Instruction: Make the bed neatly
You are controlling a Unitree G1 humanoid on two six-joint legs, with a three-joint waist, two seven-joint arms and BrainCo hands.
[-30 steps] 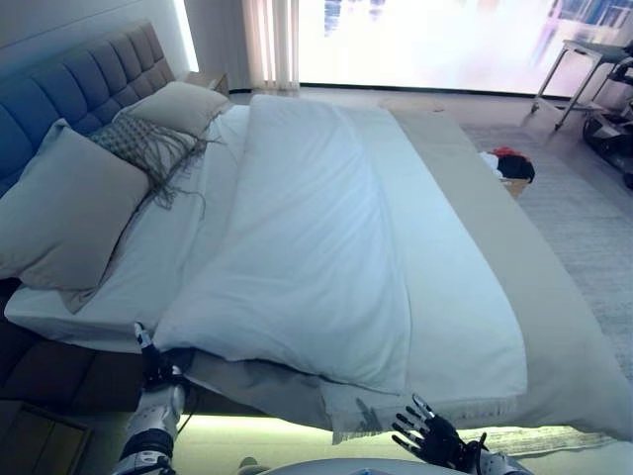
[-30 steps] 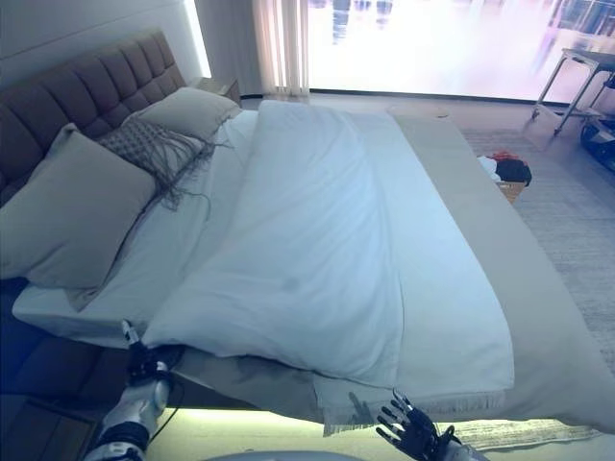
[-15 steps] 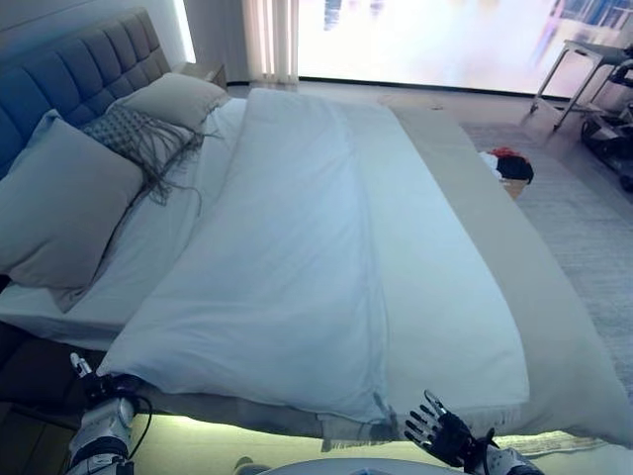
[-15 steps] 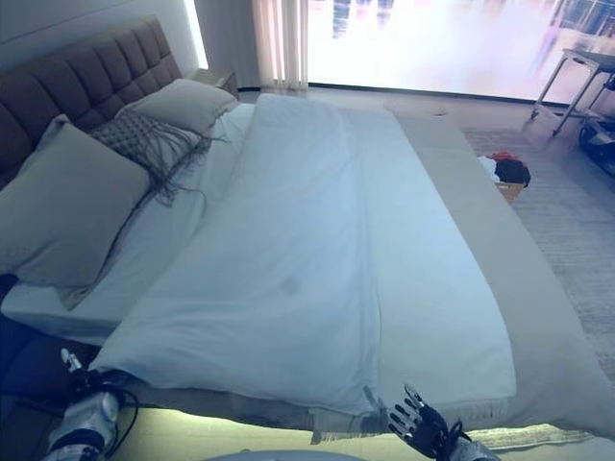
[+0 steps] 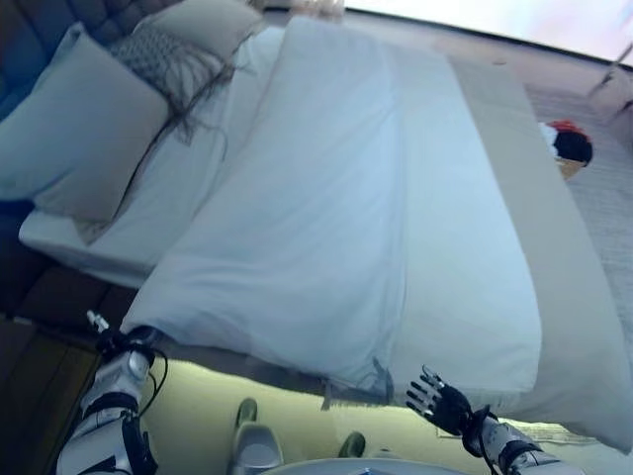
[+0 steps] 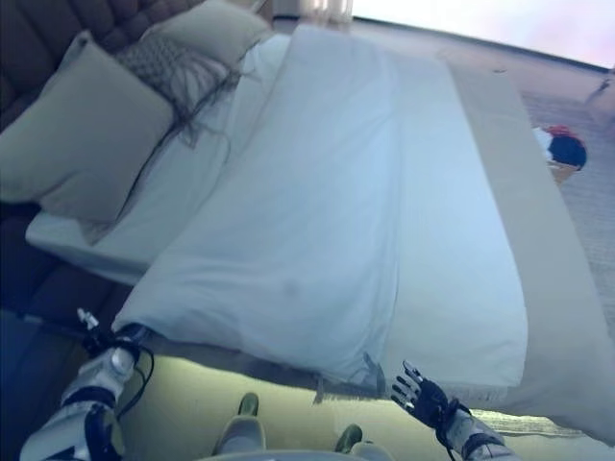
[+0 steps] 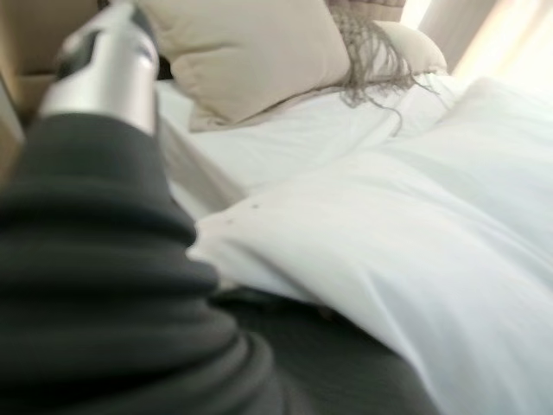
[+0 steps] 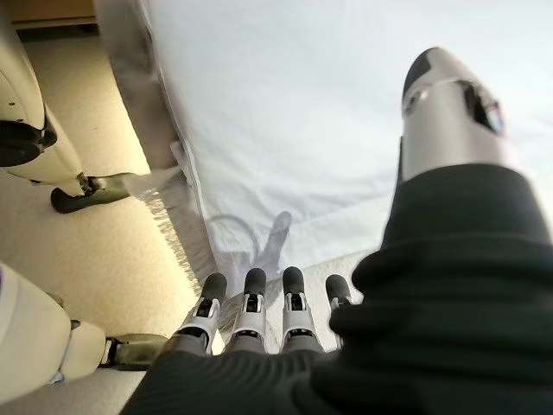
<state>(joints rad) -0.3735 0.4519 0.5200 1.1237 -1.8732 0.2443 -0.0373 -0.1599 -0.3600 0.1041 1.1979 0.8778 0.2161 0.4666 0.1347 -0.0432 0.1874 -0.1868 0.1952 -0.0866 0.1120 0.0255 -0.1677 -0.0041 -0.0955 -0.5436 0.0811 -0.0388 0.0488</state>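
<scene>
A white duvet [image 5: 316,198] lies along the bed, folded over itself on the near side. Its near corner [image 5: 150,332] by the pillows is drawn to a point at my left hand [image 5: 124,348], which is open under it at the bed's edge; in the left wrist view that corner [image 7: 226,232] meets the hand's cover. My right hand [image 5: 440,404] is open with spread fingers [image 8: 251,303], empty, just off the fringed hem [image 8: 173,233] at the bed's near side.
A large pillow [image 5: 84,129], a fringed cushion [image 5: 158,59] and a second pillow [image 5: 213,20] sit by the headboard. A beige cover [image 5: 539,228] runs along the bed's foot end. A basket of clothes [image 5: 569,148] stands on the rug. A wooden nightstand [image 5: 30,396] is at lower left.
My left hand pulled the duvet's near corner towards the headboard side, flattening it. The camera has since tilted down. The right hand has stayed open by the hem.
</scene>
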